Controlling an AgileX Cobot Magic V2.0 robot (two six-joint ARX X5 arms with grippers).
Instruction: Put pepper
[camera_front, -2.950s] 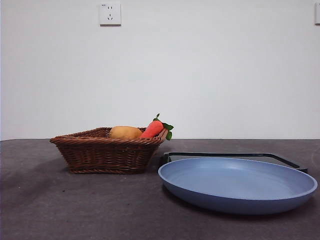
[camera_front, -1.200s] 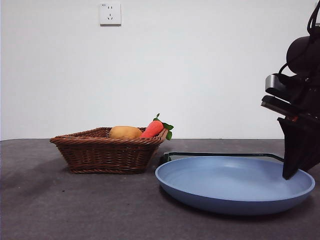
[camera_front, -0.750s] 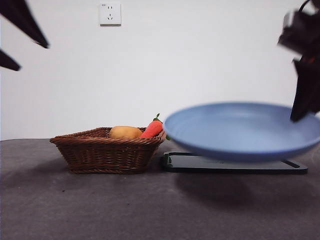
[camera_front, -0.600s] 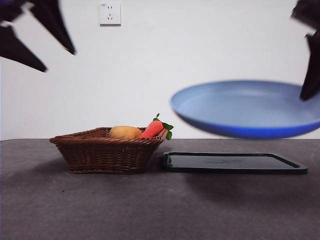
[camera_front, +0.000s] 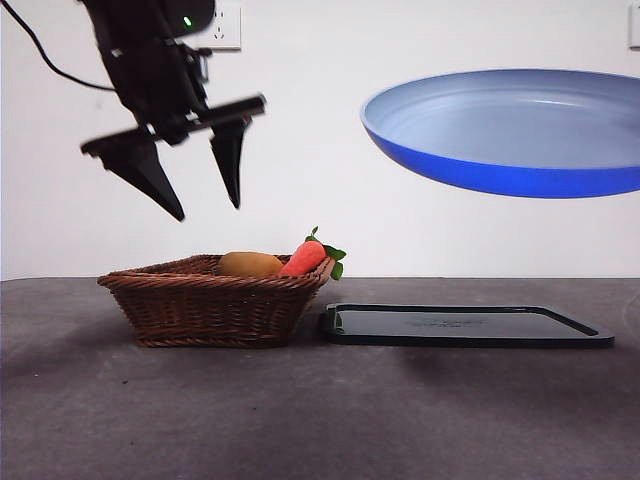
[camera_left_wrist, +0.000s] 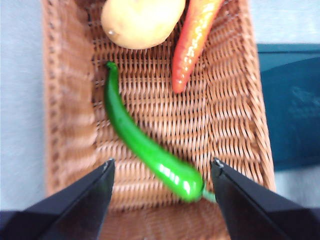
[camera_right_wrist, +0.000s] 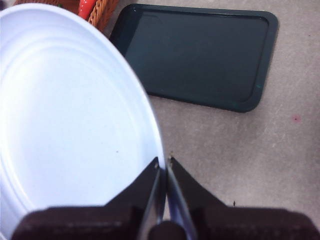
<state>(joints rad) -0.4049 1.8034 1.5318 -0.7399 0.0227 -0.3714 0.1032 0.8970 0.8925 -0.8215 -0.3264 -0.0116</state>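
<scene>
Currently the left end effector (camera_front: 205, 205) hangs above the wicker basket (camera_front: 215, 310) with its jaws spread wide, clear of the contents. The spread suits a descent over the pepper (camera_left_wrist: 145, 150), which lies on the basket floor between the jaws in the left wrist view, apart from the potato (camera_left_wrist: 141, 21) and carrot (camera_left_wrist: 194, 42) at the basket's other end. From the front, the basket wall hides the pepper; only the potato and carrot tops show.

The right end effector (camera_right_wrist: 164, 167) is clamped on the rim of the blue plate (camera_front: 510, 130), holding it high at the right, roughly level, above the dark tray (camera_front: 465, 326) on the surface. This placement probably keeps the plate ready to receive the pepper. The pick itself is not yet begun.
</scene>
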